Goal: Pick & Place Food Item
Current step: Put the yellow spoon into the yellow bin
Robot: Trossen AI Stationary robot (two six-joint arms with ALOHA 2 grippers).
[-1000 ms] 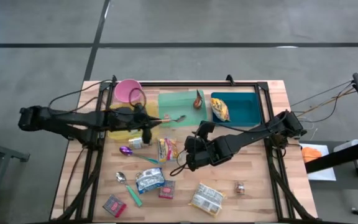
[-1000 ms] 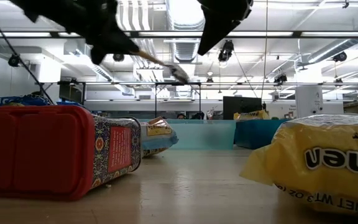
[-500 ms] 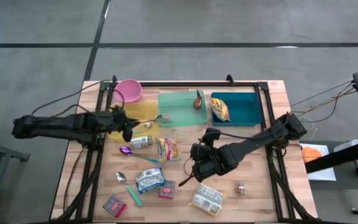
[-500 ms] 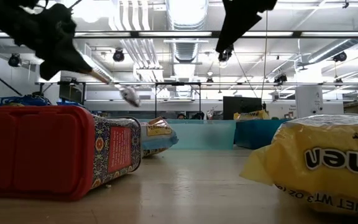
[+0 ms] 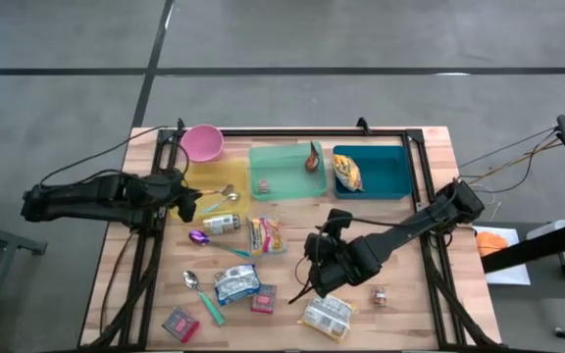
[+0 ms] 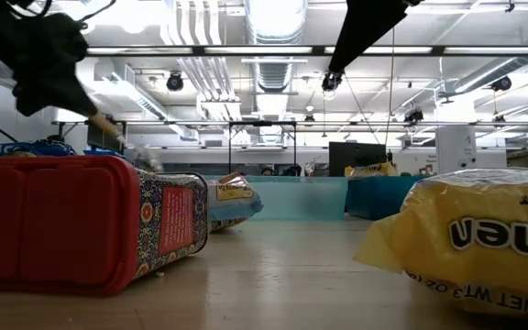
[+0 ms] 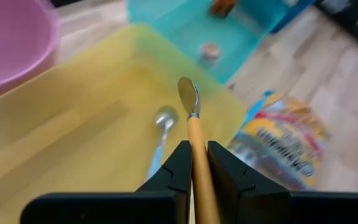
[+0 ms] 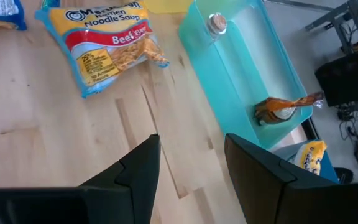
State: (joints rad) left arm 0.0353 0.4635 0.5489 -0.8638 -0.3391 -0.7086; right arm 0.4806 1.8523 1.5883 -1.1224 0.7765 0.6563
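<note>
High view: we see four containers in a row along the far edge of the table. The pink bowl sits at the left end. Beside it, the yellow tray holds a light-handled spoon. The green tray holds a small round item and an orange-brown piece. The blue tray holds a yellow packet.

The left gripper hovers at the yellow tray's left side, its fingers clamped narrowly on the wooden-handled spoon. In the left wrist view, we see this spoon's long axis run straight out from the gripper, its metal bowl leading and pointing across the yellow tray toward the green tray. It hangs above the tray floor, just beside the light-handled spoon.

The right gripper hangs over mid-table with its fingers apart and nothing between them. A beef noodle packet lies on the wood beyond it.
</note>
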